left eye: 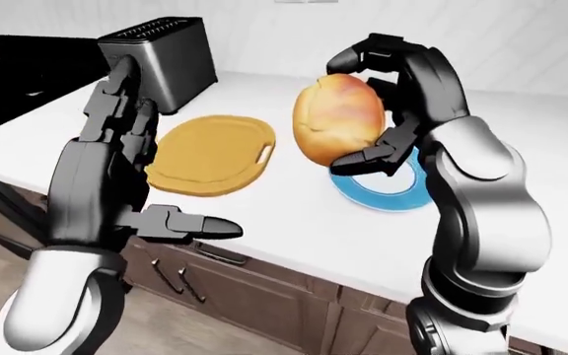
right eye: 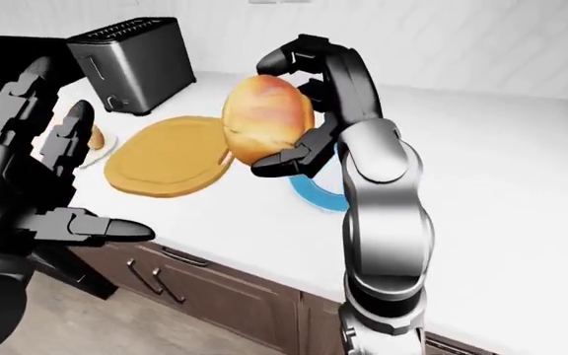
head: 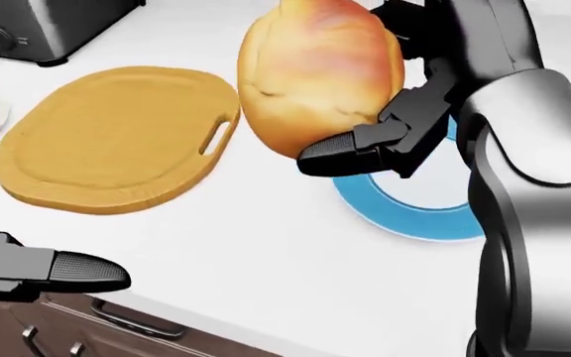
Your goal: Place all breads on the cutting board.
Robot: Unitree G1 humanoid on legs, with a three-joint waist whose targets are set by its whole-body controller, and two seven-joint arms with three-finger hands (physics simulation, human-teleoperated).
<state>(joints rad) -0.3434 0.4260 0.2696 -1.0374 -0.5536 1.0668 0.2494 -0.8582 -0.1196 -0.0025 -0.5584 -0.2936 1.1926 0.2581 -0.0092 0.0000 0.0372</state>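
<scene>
A large golden bread roll [head: 315, 74] hangs in the air, with my right hand [left eye: 355, 111] shut on it: thumb under it, fingers over its top. In the head view it hangs above the counter between the wooden cutting board [head: 117, 137] at the left and the blue-rimmed plate [head: 414, 216] at the right. The board lies bare, its handle slot toward the roll. My left hand [left eye: 161, 166] is open at the left, nearer the camera than the board, holding nothing. A second small bread [right eye: 96, 137] shows on a white plate [right eye: 108, 145] left of the board, partly hidden by my left fingers.
A steel toaster [left eye: 161, 55] stands above the board near the wall. The white counter [right eye: 481, 170] stretches to the right. Its near edge runs across the bottom, with brown drawers and handles [left eye: 220, 255] below.
</scene>
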